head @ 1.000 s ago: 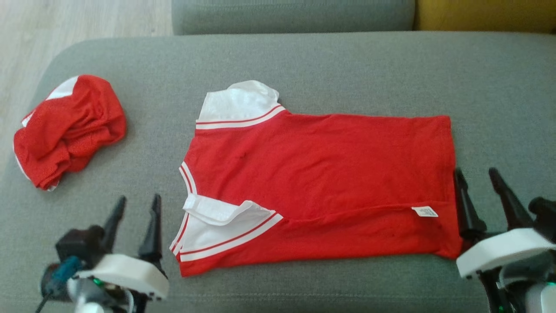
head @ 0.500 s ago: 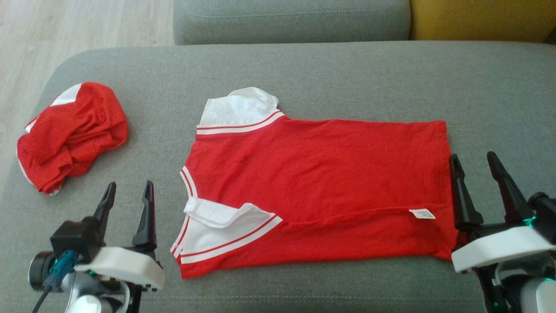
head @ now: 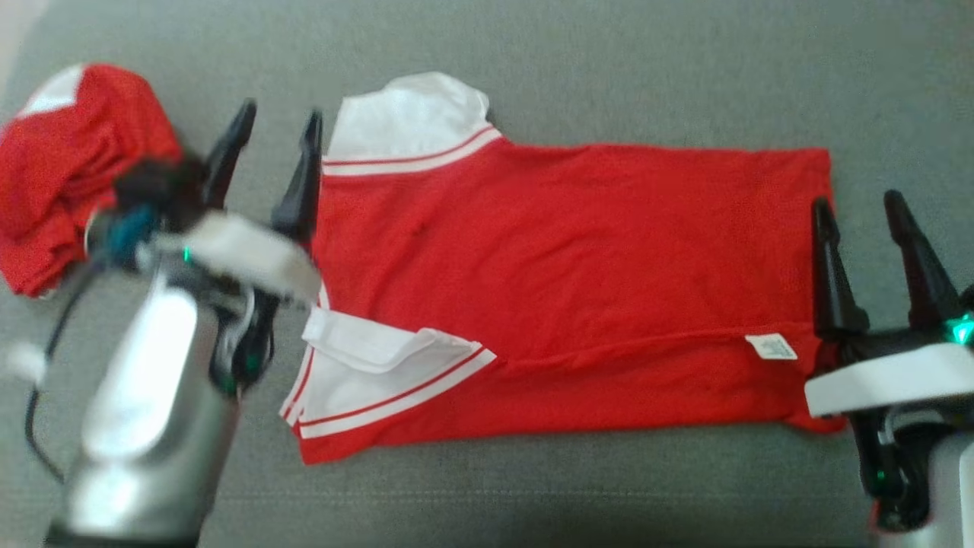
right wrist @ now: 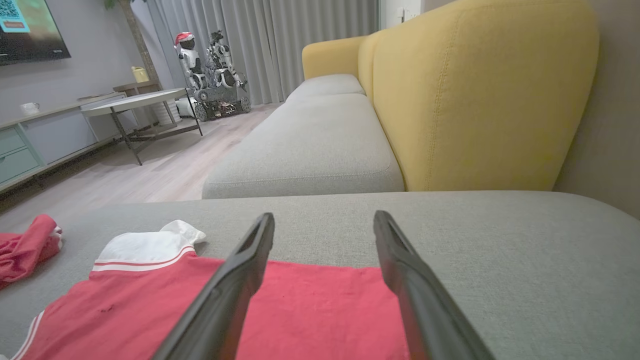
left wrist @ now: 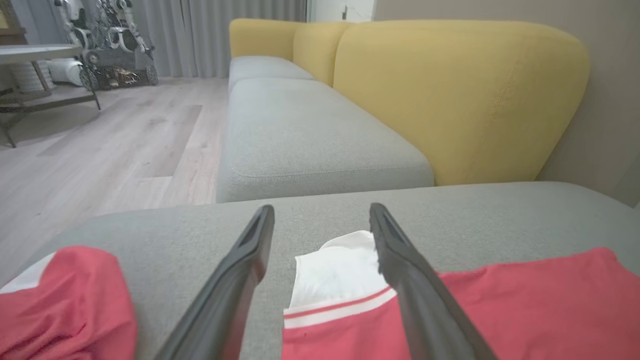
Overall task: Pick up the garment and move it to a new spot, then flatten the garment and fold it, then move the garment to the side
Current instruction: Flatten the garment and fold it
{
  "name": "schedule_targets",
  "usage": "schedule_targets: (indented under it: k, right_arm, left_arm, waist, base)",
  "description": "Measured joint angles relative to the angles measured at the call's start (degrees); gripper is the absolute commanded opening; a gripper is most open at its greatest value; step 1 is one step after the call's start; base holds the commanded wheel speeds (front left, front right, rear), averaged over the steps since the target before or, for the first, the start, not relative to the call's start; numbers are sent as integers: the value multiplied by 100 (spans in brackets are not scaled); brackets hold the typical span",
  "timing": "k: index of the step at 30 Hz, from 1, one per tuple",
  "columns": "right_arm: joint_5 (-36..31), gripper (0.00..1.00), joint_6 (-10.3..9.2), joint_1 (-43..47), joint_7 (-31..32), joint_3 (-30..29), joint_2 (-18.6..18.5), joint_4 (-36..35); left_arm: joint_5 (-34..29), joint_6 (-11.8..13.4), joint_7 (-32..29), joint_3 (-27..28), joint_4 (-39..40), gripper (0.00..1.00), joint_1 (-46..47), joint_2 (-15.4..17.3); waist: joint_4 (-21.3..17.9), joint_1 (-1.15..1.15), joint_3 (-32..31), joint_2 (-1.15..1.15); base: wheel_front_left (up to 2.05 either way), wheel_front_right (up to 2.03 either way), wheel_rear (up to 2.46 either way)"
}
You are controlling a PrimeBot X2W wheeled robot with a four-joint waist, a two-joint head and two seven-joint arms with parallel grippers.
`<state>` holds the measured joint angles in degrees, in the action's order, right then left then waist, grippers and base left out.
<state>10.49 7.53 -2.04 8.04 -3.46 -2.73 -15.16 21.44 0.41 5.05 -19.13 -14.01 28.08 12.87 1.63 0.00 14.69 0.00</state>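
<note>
Grey cushion (head: 609,61), flat red shirt (head: 571,266) and crumpled red garment (head: 53,167) on it

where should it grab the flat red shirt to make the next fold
Probably the far long edge: left tool on the white sleeve, right tool on the far hem corner, each from its own end. The shirt lies flat, near edge already folded in.

Left gripper (left wrist: 322,207) with fingers spread apart above grey sofa cushion (left wrist: 500,215), white sleeve (left wrist: 335,275) of red garment (left wrist: 525,300) seen between them, crumpled red cloth (left wrist: 75,300) lower left, yellow backrest (left wrist: 450,90) behind
</note>
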Motion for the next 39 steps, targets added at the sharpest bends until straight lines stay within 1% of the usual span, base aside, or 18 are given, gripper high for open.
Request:
schedule_targets:
  k: [4, 9, 10, 13, 16, 19, 20, 23, 24, 25, 26, 29, 32, 35, 37, 39]
  right_arm:
    - [-48, 100, 0, -266, -1, 78, 0, 1]
    - [-47, 100, 0, -456, -29, 191, 1, 53]
    - [-47, 100, 0, -456, -29, 191, 1, 53]
    - [-43, 100, 0, -479, -103, 225, 1, 134]
    - [-31, 100, 0, -511, -140, 271, 1, 224]
    - [31, 100, 0, -583, -188, 298, 1, 300]
    - [42, 100, 0, -594, -209, 301, 1, 316]
    - [63, 100, 0, -632, -243, 314, 2, 366]
    - [63, 100, 0, -645, -248, 308, 2, 391]
    - [64, 100, 0, -667, -248, 300, 2, 415]
    - [66, 100, 0, -687, -248, 282, 3, 427]
    - [68, 100, 0, -708, -246, 156, 3, 488]
    - [27, 100, 0, -816, -188, 54, 3, 595]
    - [7, 100, 0, -1118, -126, -15, -18, 803]
    - [24, 100, 0, -1391, -87, -73, -132, 1047]
    - [59, 100, 0, -1721, -37, -122, -334, 1401]
  left_arm:
    - [9, -302, -15, -52, -1173, 100, 1101, -135]
    - [98, -550, -16, -56, -2615, 100, 2081, -196]
    - [98, -550, -16, -56, -2615, 100, 2081, -196]
    - [145, -678, -60, -169, -3312, 100, 2438, -208]
    - [236, -749, -191, -314, -3905, 100, 2677, -222]
    - [343, -755, -455, -472, -4420, 100, 2859, -221]
    - [370, -773, -465, -488, -4512, 100, 2934, -215]
    - [523, -799, -823, -638, -4779, 100, 3254, -201]
    - [576, -799, -913, -698, -4842, 95, 3326, -201]
    - [620, -799, -985, -782, -4859, 35, 3360, -204]
    - [689, -793, -1001, -839, -4855, 0, 3365, -211]
    - [786, -800, -868, -1085, -4829, 0, 3325, -212]
    - [797, -798, -475, -1256, -4841, 0, 3240, -225]
    - [799, -798, -70, -1339, -4907, 0, 3125, -234]
    - [840, -798, 176, -1368, -4912, 0, 3111, -250]
    - [865, -799, 380, -1411, -4911, 0, 3120, -278]
  waist:
    - [-112, 0, 417, 0]
    - [-376, 1, 806, 0]
    - [-376, 1, 806, 0]
    - [-541, 1, 986, 0]
    - [-680, 1, 1123, 0]
    - [-774, 1, 1229, 0]
    - [-795, 1, 1259, 0]
    - [-839, 1, 1304, 0]
    - [-842, 1, 1304, 0]
    - [-839, 0, 1299, 0]
    - [-832, 0, 1290, 0]
    - [-782, 0, 1244, 0]
    - [-710, 0, 1175, 0]
    - [-630, 0, 1101, 0]
    - [-567, 0, 1062, 0]
    - [-503, 0, 1033, 0]
  base:
    - [0, 0, 0]
    - [0, 0, 0]
    - [0, 0, 0]
    - [0, 0, 0]
    - [0, 0, 0]
    - [0, 0, 0]
    - [0, 0, 0]
    - [0, 0, 0]
    - [0, 0, 0]
    - [0, 0, 0]
    - [0, 0, 0]
    - [0, 0, 0]
    - [0, 0, 0]
    - [0, 0, 0]
    - [0, 0, 0]
    - [0, 0, 0]
